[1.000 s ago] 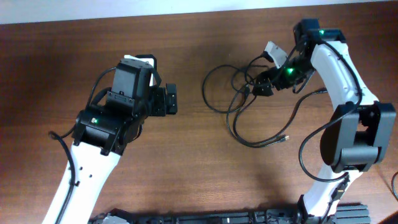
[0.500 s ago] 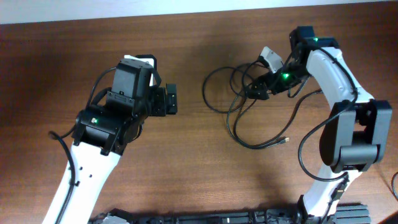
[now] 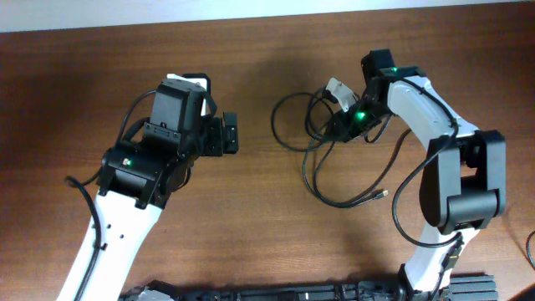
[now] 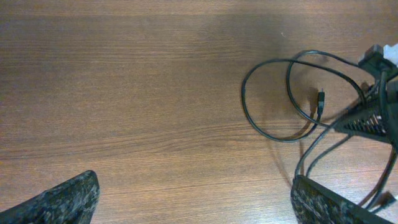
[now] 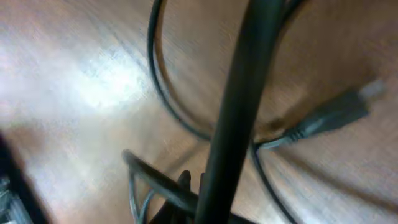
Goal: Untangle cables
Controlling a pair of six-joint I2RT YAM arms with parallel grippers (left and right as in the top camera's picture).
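Observation:
The cables (image 3: pixel 275 121) are thin black cords lying in loose overlapping loops right of the table's centre, one small plug (image 3: pixel 384 194) trailing toward the front. My right gripper (image 3: pixel 336 128) sits in the tangle's knotted middle, shut on the cables. In the right wrist view its tips (image 5: pixel 194 182) are pressed together with a strand across them, and a blurred cord (image 5: pixel 239 106) and a plug (image 5: pixel 336 115) lie close by. My left gripper (image 3: pixel 231 135) hovers open well to the left of the loops (image 4: pixel 243 99), nothing between its fingers (image 4: pixel 194 193).
The brown wooden table (image 3: pixel 251 217) ends at a pale wall strip (image 3: pixel 251 12) along the back. A thicker black wire (image 3: pixel 407 196) hangs from the right arm beside the cables. A black rail (image 3: pixel 292 293) runs along the front edge.
The right gripper moved left into the tangle and went from open to shut. The cable loops shifted slightly left with it. The left arm stayed still.

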